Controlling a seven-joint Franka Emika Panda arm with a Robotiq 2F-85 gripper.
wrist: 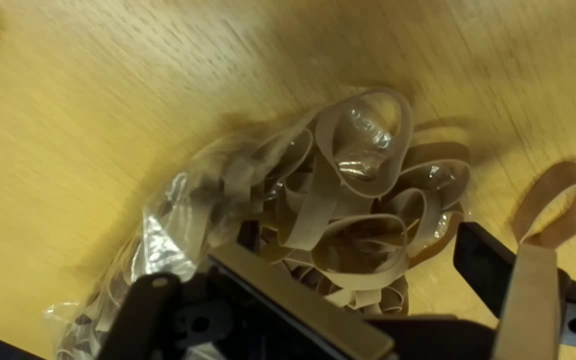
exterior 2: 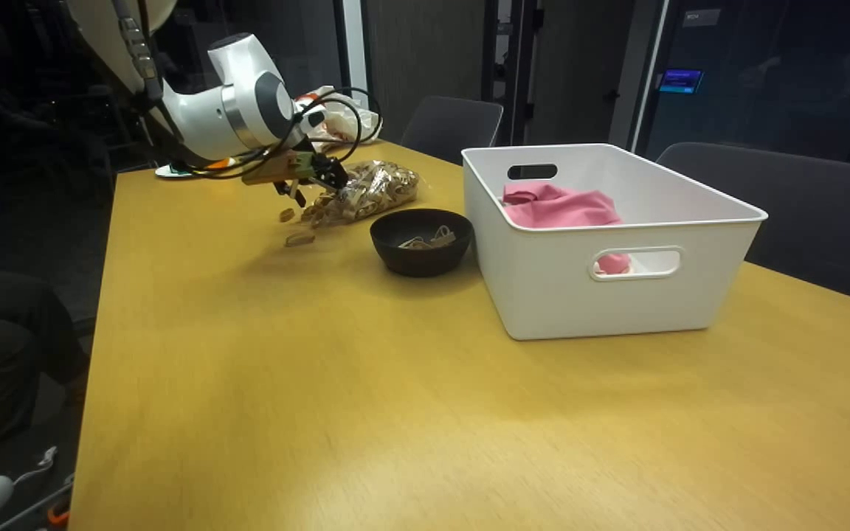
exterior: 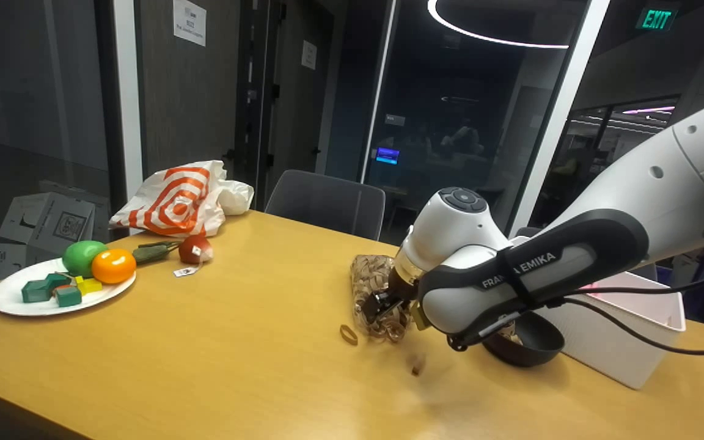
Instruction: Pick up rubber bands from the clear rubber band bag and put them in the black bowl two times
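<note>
The clear rubber band bag (exterior 2: 384, 184) lies on the table, packed with tan bands. At its mouth, loops of rubber bands (wrist: 313, 215) bulge out in the wrist view. My gripper (wrist: 358, 235) stands open over that end, one finger at the bag's side and the other beyond the loops, above bare wood. Nothing is gripped. A loose band (wrist: 560, 230) rests near the right finger, and another lies on the table (exterior 2: 299, 240). The black bowl (exterior 2: 425, 262) is beside the bag with some bands inside; the arm partly covers it in an exterior view (exterior: 529, 354).
A white box (exterior 2: 617, 302) holding pink cloth (exterior 2: 561, 206) is right beside the bowl. Farther off are a white plate (exterior: 7, 299) of toy food, a red toy (exterior: 193, 249) and a red-and-white striped bundle (exterior: 178, 201). Dark chairs (exterior: 327, 198) line the table's far edge.
</note>
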